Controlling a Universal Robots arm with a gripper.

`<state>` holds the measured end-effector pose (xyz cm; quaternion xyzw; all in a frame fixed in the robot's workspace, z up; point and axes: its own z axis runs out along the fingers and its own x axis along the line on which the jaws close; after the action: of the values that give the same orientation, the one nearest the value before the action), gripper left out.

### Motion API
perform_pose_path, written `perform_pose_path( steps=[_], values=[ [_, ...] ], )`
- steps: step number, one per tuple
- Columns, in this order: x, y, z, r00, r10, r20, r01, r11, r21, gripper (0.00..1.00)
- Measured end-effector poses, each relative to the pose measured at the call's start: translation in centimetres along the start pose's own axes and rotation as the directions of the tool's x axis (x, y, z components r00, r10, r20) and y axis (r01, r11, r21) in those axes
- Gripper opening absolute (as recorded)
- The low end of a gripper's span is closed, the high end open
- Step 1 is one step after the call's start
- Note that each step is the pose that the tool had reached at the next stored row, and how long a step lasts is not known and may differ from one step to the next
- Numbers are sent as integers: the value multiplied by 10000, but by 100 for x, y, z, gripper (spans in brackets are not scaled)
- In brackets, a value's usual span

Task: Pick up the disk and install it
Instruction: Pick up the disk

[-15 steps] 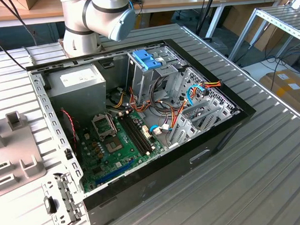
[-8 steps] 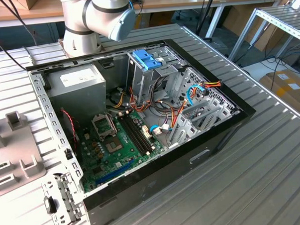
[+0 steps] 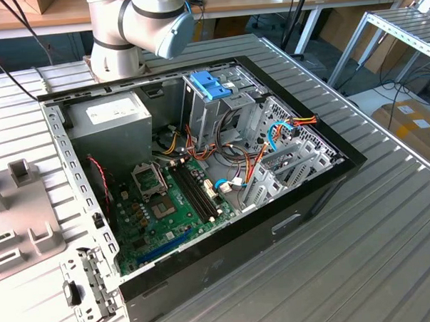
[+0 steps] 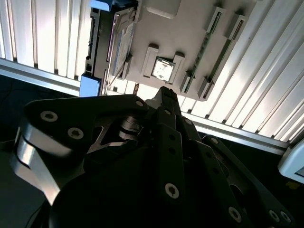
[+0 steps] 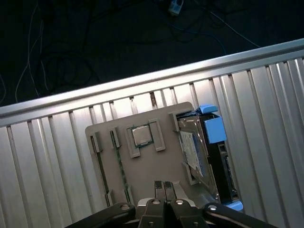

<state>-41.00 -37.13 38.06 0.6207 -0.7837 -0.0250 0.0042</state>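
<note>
**A:** Where is the disk?

**B:** In the first wrist view the disk (image 5: 205,159) stands on its long edge in a slot at one side of a grey holder (image 5: 152,168). The holder lies flat on the ribbed metal worktop (image 5: 52,156).

**A:** How does it look?

**B:** It's a flat, silver-grey metal slab. One broad face carries a white label with a blue band. A black plastic rail runs along its side, with a blue tab at each end.

**A:** What sits beside it?

**B:** A processor chip (image 5: 141,136) in a square frame and memory sticks (image 5: 119,166) in narrow slots, all on the same holder.

**A:** And the claw?

**B:** The claw (image 5: 165,187) hangs over the holder's edge. Its fingers are pressed together with nothing between them, and it is clear of the disk.

**A:** The computer case?

**B:** In the exterior view the computer case (image 3: 226,253) lies open on the worktop, with its board and cables showing.
</note>
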Motion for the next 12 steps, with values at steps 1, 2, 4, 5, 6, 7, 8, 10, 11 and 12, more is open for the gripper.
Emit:
perform_pose_path(
  steps=[1,2,4,5,6,7,8,10,11,12],
  values=[
    [0,0,0,10000,-73,-3,73,10000,-2,11],
    [0,0,0,9999,-132,-6,132,9999,-4,11],
    [0,0,0,9997,-248,-11,248,9997,-6,11],
    [0,0,1,9995,-323,-14,323,9995,-8,11],
    [0,0,1,9993,-378,-16,378,9993,-9,11],
    [0,0,1,9988,-489,-21,489,9988,-13,11],
    [0,0,1,9966,-829,-36,829,9966,-23,11],
    [0,0,2,9873,-1585,-68,1585,9874,-45,11],
    [0,0,3,9851,-1720,-73,1720,9851,-49,11],
    [0,0,3,9826,-1854,-78,1854,9826,-54,11]
  ],
)
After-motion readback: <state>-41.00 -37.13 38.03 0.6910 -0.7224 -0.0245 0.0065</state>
